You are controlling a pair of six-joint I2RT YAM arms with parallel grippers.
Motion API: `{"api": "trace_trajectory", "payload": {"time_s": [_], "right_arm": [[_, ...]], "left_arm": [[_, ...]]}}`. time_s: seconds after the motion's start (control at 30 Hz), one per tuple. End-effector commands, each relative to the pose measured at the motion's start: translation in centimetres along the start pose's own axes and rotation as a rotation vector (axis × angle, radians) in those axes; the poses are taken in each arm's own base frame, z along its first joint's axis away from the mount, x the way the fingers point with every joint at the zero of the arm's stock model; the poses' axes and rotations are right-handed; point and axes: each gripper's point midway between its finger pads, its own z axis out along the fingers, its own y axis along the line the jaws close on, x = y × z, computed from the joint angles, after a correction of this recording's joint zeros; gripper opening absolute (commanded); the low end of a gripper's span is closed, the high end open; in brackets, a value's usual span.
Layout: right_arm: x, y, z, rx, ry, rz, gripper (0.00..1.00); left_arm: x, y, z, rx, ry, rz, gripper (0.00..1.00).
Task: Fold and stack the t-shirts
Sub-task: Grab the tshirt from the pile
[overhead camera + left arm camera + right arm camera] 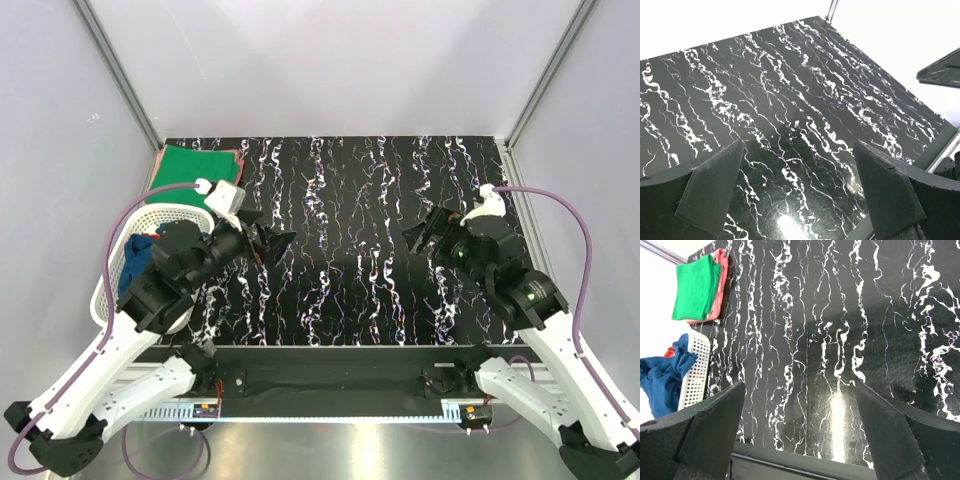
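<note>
A folded green t-shirt [197,164] lies on top of a reddish-pink one [718,287] at the table's back left corner; the green one [694,285] also shows in the right wrist view. A navy blue t-shirt [133,262] and a bit of a red one [670,352] sit crumpled in the white basket [170,214]. My left gripper [277,243] hangs open over the bare marble top, right of the basket. On the right side, my right gripper [420,228] is open too. Both hold nothing, seen also in the wrist views: left gripper [800,190], right gripper [800,430].
The black marble-patterned table top [350,240] is bounded by white walls at the back and sides. A metal rail [330,352] runs along its near edge. The basket's lattice wall [695,370] stands at the left edge. Purple cables loop from both arms.
</note>
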Motion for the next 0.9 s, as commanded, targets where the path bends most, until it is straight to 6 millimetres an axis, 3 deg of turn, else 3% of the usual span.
{"api": "trace_trajectory", "payload": {"time_s": [0.0,0.13,0.23,0.3,0.37,0.5,0.7,0.77,0.87], "right_arm": [[-0.8,1.0,-0.3,-0.025,-0.014,0.019,1.00],[-0.5,0.8,-0.5,-0.030,-0.014,0.020,1.00],[-0.1,0.4,-0.8,-0.033,-0.018,0.022,1.00],[0.4,-0.1,-0.9,-0.030,-0.014,0.017,1.00],[0.8,-0.4,-0.9,-0.029,-0.007,0.014,1.00],[1.9,-0.4,-1.0,-0.056,0.018,0.006,1.00],[1.9,-0.7,-1.5,-0.065,0.003,-0.015,1.00],[2.0,-0.5,-1.6,-0.082,0.005,-0.017,1.00],[2.3,-0.2,-1.6,-0.110,0.010,-0.018,1.00]], "left_arm": [[-1.3,-0.1,0.3,-0.004,-0.066,-0.021,0.99],[-0.2,3.1,0.6,-0.223,-0.012,-0.177,0.99],[1.8,7.8,-0.3,-0.514,0.079,-0.280,0.99],[3.4,11.5,-1.4,-0.684,0.163,-0.335,0.99],[5.4,13.3,-1.9,-0.746,0.241,-0.427,0.99],[7.6,19.0,-5.3,-0.944,0.222,-0.639,0.99],[9.3,23.2,-11.6,-1.322,0.146,-0.742,0.97],[10.4,23.7,-13.6,-1.462,0.113,-0.789,0.95],[12.6,24.3,-14.9,-1.575,0.106,-0.858,0.93]]}}
